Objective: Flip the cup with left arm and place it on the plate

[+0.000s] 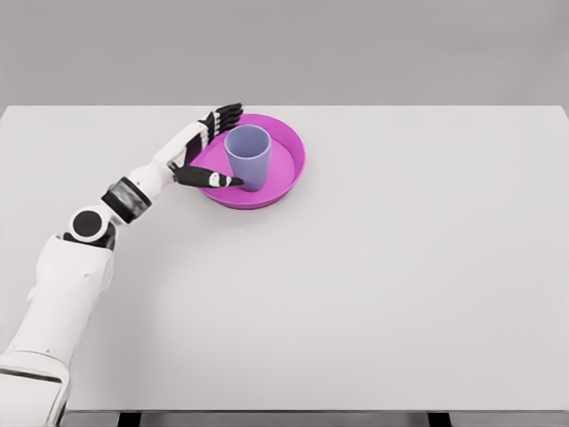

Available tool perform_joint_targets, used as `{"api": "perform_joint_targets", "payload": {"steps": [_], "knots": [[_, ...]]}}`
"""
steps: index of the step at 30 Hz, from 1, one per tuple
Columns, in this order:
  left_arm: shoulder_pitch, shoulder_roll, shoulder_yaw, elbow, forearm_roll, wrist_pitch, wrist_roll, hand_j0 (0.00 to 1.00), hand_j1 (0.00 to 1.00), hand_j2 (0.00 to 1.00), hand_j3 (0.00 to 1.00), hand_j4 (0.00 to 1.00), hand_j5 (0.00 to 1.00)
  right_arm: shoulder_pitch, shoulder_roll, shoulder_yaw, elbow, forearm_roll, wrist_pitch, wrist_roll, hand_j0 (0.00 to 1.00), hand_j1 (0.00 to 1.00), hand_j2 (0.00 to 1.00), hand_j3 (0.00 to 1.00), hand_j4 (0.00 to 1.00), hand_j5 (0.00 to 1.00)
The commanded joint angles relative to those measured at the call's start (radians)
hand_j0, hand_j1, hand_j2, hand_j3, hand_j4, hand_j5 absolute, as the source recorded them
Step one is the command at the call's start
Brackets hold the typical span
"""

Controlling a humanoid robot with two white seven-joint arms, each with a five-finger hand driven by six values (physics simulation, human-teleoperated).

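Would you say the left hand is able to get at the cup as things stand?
Probably yes. The left hand is already beside the cup, which stands upright in the plate. Its fingers are spread, the thumb reaching the cup's near side, and nothing lies between them.

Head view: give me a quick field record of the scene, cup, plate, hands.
cup: blue-grey cup, upright, mouth up, standing in the plate
plate: magenta plate, on the white table, far left of centre
left hand: left hand open, fingers spread beside the cup, thumb tip at its base
right hand: not in view
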Motion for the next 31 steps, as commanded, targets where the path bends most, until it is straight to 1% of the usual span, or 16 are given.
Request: {"api": "perform_joint_targets", "payload": {"steps": [1, 3, 11, 13, 14, 18, 20, 22, 25, 26, 28, 31], "knots": [[0.000, 0.012, 0.003, -0.004, 0.009, -0.009, 0.000, 1.00, 1.00, 1.00, 1.00, 1.00, 1.00, 0.000, 0.000, 0.000, 0.000, 0.000, 0.000, 0.001, 1.00, 1.00, 1.00, 1.00, 1.00, 1.00], [0.000, 0.035, 0.003, -0.007, 0.009, -0.010, 0.000, 1.00, 1.00, 1.00, 1.00, 1.00, 1.00, 0.000, 0.000, 0.000, 0.000, 0.000, 0.000, 0.000, 1.00, 1.00, 1.00, 1.00, 1.00, 1.00], [0.008, 0.140, 0.006, -0.082, 0.011, -0.010, 0.000, 1.00, 1.00, 1.00, 1.00, 1.00, 1.00, 0.000, 0.000, 0.000, 0.000, 0.000, 0.000, 0.001, 1.00, 1.00, 1.00, 1.00, 1.00, 1.00], [0.015, 0.158, 0.006, -0.087, 0.012, -0.040, 0.000, 1.00, 1.00, 1.00, 1.00, 1.00, 1.00, 0.000, 0.000, 0.000, 0.000, 0.000, 0.000, 0.001, 1.00, 1.00, 1.00, 1.00, 1.00, 1.00], [0.023, 0.164, 0.006, -0.091, 0.012, -0.055, 0.000, 1.00, 1.00, 1.00, 1.00, 1.00, 1.00, 0.000, 0.000, 0.000, 0.000, 0.000, 0.000, 0.001, 1.00, 1.00, 1.00, 1.00, 1.00, 1.00], [0.058, 0.244, 0.008, -0.131, 0.014, -0.063, 0.000, 1.00, 1.00, 1.00, 1.00, 1.00, 1.00, 0.000, 0.000, 0.000, 0.000, 0.000, 0.000, 0.001, 1.00, 1.00, 1.00, 1.00, 1.00, 1.00], [0.071, 0.275, 0.008, -0.139, 0.034, -0.063, 0.000, 1.00, 1.00, 1.00, 1.00, 1.00, 1.00, 0.000, 0.000, 0.000, 0.000, 0.000, 0.000, 0.000, 1.00, 1.00, 1.00, 1.00, 1.00, 1.00], [0.098, 0.325, 0.008, -0.144, 0.063, -0.063, 0.000, 1.00, 1.00, 1.00, 1.00, 1.00, 1.00, 0.000, 0.000, 0.000, 0.000, 0.000, 0.000, 0.000, 1.00, 1.00, 1.00, 1.00, 1.00, 1.00], [0.141, 0.380, 0.008, -0.147, 0.075, -0.063, 0.000, 1.00, 1.00, 1.00, 1.00, 1.00, 1.00, 0.000, 0.000, 0.000, 0.000, 0.000, 0.000, 0.001, 1.00, 1.00, 1.00, 1.00, 1.00, 1.00], [0.163, 0.393, 0.008, -0.150, 0.103, -0.063, 0.000, 1.00, 1.00, 1.00, 1.00, 1.00, 1.00, 0.000, 0.000, 0.000, 0.000, 0.000, 0.000, 0.000, 1.00, 1.00, 1.00, 1.00, 1.00, 1.00], [0.196, 0.430, 0.008, -0.179, 0.112, -0.063, 0.000, 1.00, 1.00, 1.00, 1.00, 1.00, 1.00, 0.000, 0.000, 0.000, 0.000, 0.000, 0.000, 0.001, 1.00, 1.00, 1.00, 1.00, 1.00, 1.00], [0.212, 0.433, 0.009, -0.182, 0.113, -0.063, 0.000, 1.00, 1.00, 1.00, 1.00, 1.00, 1.00, 0.000, 0.000, 0.000, 0.000, 0.000, 0.000, 0.000, 1.00, 1.00, 1.00, 1.00, 1.00, 1.00]]}}
